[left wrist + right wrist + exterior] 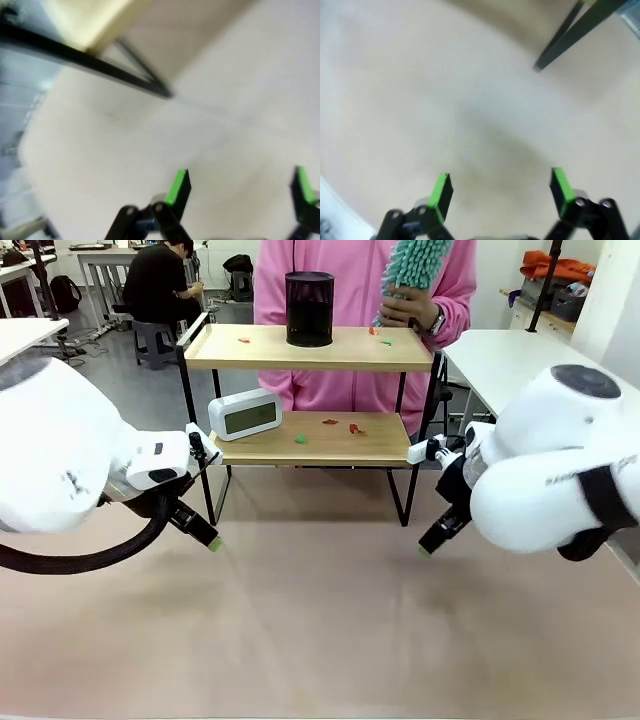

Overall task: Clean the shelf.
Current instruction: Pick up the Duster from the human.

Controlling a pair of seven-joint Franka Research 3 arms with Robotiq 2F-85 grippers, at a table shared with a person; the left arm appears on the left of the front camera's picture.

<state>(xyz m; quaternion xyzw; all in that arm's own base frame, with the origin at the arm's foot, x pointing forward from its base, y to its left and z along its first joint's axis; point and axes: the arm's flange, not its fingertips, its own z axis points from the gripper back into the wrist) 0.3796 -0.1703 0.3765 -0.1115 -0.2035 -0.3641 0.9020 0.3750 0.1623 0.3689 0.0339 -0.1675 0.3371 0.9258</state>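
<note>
Meanwhile, left hand and right hand wide open, empty, near the shelf.

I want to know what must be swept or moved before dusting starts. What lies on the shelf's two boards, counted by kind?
On the shelf:
small scraps: 6
clock: 1
black cup: 1
Total: 8
</note>
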